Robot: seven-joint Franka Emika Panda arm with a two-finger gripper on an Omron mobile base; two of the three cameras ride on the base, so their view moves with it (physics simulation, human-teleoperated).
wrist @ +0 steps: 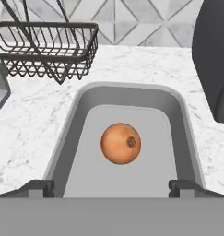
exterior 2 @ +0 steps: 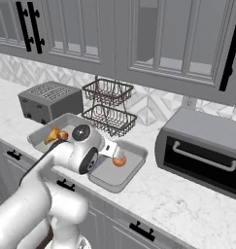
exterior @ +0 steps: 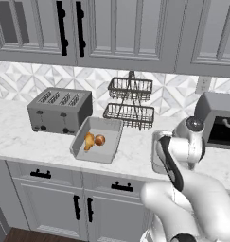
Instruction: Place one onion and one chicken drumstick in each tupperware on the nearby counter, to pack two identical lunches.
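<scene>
Altogether two onions are counted, one in each of two grey trays on the white counter (exterior: 22,142). One onion (wrist: 121,143) lies alone on the floor of the near tray (wrist: 132,92), seen whole in the hand view and partly hidden behind the arm in the right base view. The other onion (exterior: 100,140) is seen touching a single yellow drumstick (exterior: 89,141) in the tray beside the toaster (exterior: 59,111). The slimmer drumstick cannot be made out. The near tray is almost wholly hidden by the arm in the left base view. The gripper (wrist: 111,188) is held wide open above the near tray with nothing between its fingertips (wrist: 39,186), the onion lying apart, ahead of them
</scene>
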